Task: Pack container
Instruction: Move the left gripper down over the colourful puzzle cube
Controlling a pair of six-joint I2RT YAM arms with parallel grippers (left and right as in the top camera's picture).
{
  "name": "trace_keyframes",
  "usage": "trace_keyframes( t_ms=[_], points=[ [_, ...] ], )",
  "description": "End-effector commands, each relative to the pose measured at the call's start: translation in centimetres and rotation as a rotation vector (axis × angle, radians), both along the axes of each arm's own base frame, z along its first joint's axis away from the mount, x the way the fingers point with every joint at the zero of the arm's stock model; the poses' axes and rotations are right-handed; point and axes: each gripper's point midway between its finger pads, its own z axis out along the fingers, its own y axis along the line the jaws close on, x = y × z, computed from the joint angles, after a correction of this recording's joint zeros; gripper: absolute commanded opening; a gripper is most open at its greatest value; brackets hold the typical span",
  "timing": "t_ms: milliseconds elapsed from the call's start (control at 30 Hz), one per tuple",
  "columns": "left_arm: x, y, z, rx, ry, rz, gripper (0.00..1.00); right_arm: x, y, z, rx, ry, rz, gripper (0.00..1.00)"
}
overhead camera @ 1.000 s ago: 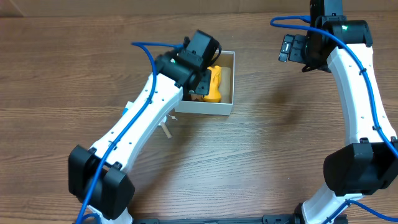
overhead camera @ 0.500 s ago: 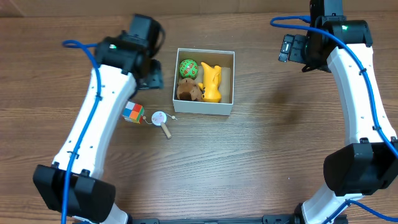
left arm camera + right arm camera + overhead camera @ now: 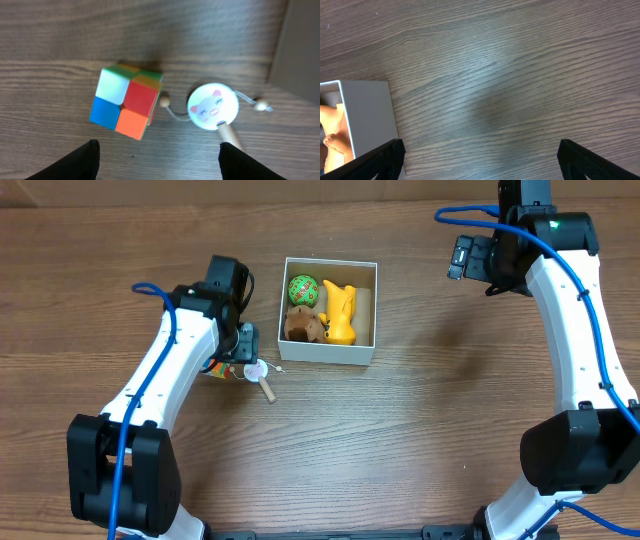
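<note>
Currently, the container (image 3: 330,356) sits on the table (image 3: 420,440) between the two arms, holding a green ball (image 3: 303,288), a yellow toy (image 3: 341,312) and a brown toy (image 3: 300,326). The left hand (image 3: 157,152) is released and empty, hanging over a multicoloured cube (image 3: 127,102) and a pig-faced rattle drum (image 3: 213,106) just beside the container's left wall. The right hand (image 3: 480,150) is released and empty, above the table to the container's right.

A brown wood-grain table (image 3: 400,440) (grain running side to side) fills every view.
</note>
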Motion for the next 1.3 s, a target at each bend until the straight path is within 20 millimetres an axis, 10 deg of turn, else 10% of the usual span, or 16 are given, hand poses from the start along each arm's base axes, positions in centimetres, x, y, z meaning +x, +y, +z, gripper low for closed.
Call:
trace_keyframes(
  t_ms=[0, 500, 1267],
  points=[
    [-0.3, 1.3, -0.8, 0.020, 0.010, -0.027, 0.76, 0.2, -0.4, 1.6, -0.003, -0.044, -0.015, 1.00],
    [0.3, 2.6, -4.7, 0.029, -0.060, -0.062, 0.89, 0.2, -0.4, 1.6, -0.003, -0.044, -0.015, 1.00],
    [1.4, 4.8, -4.6, 0.000, -0.096, -0.016, 0.74, 0.2, -0.4, 1.6, -0.002, -0.044, -0.015, 1.00]
  ],
)
